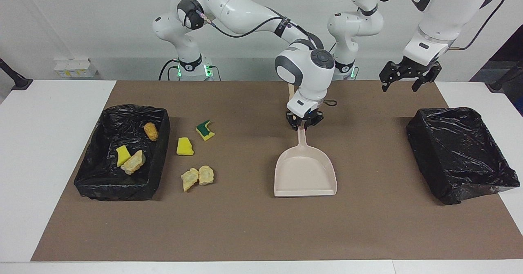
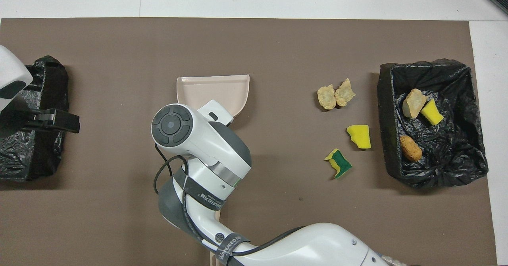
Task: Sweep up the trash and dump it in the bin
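Note:
The beige dustpan [image 1: 305, 175] [image 2: 210, 91] is held over the middle of the brown mat, its mouth away from the robots. My right gripper [image 1: 302, 122] is at the tip of its handle. On the mat beside the trash bin [image 1: 161, 151] [image 2: 387, 111] lie a green-topped sponge bit [image 1: 205, 130] [image 2: 338, 164], a yellow sponge bit [image 1: 184, 147] [image 2: 359, 136] and two tan chunks [image 1: 190, 178] [image 1: 206, 175] [image 2: 326, 97]. Inside the bin are an orange-brown chunk [image 1: 151, 131], a yellow bit [image 1: 122, 155] and a tan chunk [image 1: 133, 162]. My left gripper [image 1: 408, 77] hangs open, waiting.
A second black-lined bin [image 1: 461, 155] [image 2: 31, 159] stands at the left arm's end of the mat, with nothing showing in it. The beige brush [image 2: 214, 258] lies nearer the robots than the dustpan, mostly hidden under the right arm.

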